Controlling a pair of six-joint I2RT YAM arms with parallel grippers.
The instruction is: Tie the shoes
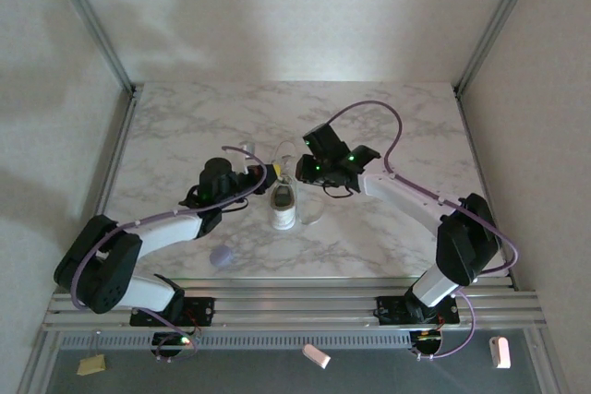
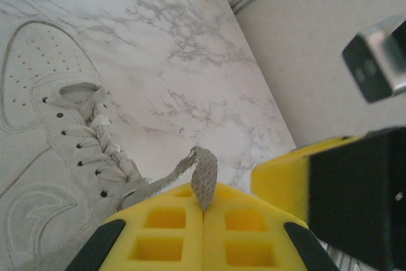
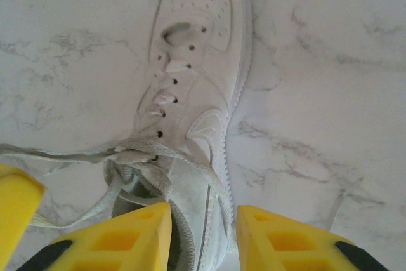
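Pinching a lace (image 2: 202, 179), left end effector (image 2: 203, 219) beside sneaker (image 2: 57, 157)

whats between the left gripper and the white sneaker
In the left wrist view, a flat white lace spans from the shut left gripper to the small white low-top sneaker, over bare marble table.

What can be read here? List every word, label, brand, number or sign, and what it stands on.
No text is readable in these views.
sneaker: embossed shape on its side, no letters or numbers to be made out.
small tags at the near edge, top view: too small to read.
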